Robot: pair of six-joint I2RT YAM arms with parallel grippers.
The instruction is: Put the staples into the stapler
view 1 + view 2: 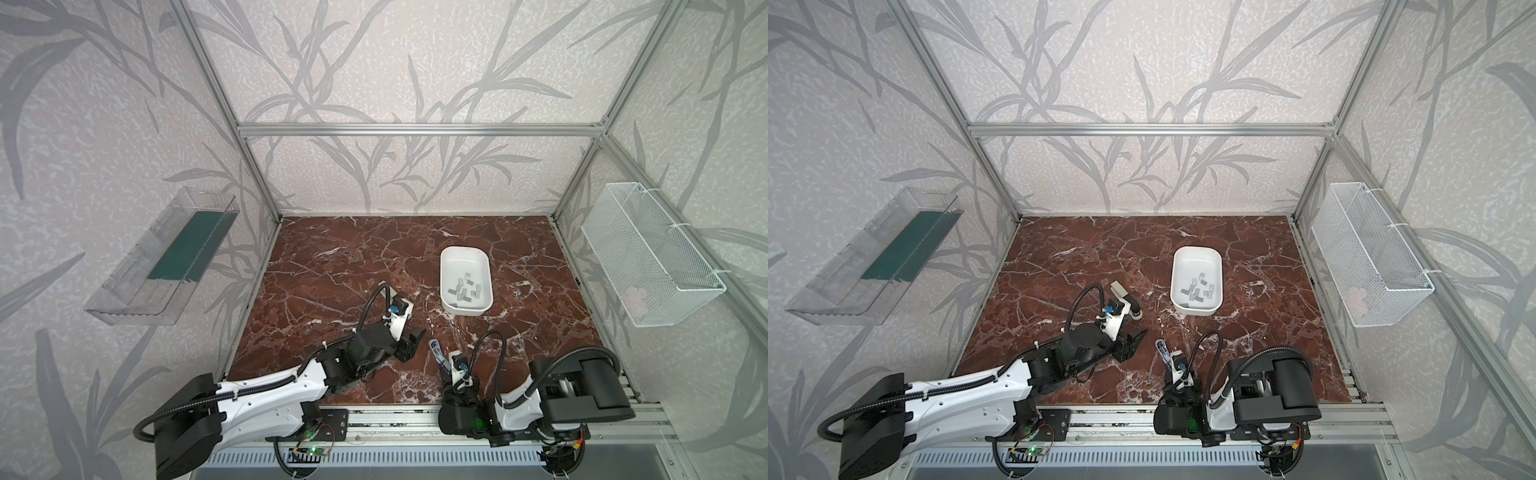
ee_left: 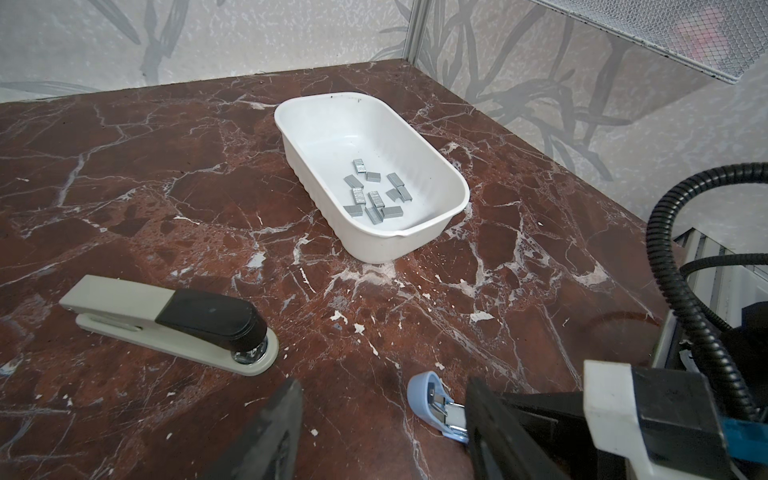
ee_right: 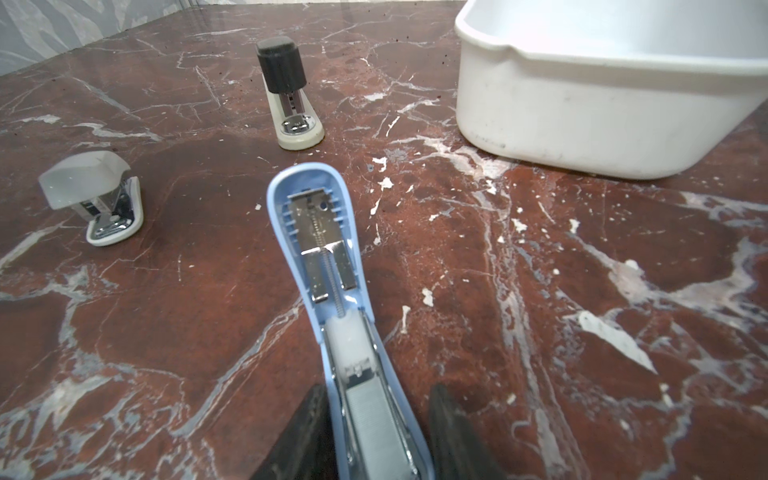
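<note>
Marble table [image 3: 166, 332]: only right wrist shows translucent stapler [image 3: 91, 199] near blue stapler [image 3: 320, 249].

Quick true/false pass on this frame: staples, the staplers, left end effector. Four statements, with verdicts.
1. The small grey metal staple strips lie in the white rectangular plastic tub. True.
2. The light-blue stapler is closed. False: its top is swung open and the magazine is exposed.
3. The left end effector grips the beige-and-black stapler. False: it is open and empty; that stapler lies apart on the red marble table.
4. A small translucent-grey stapler also sits on the table. True.
</note>
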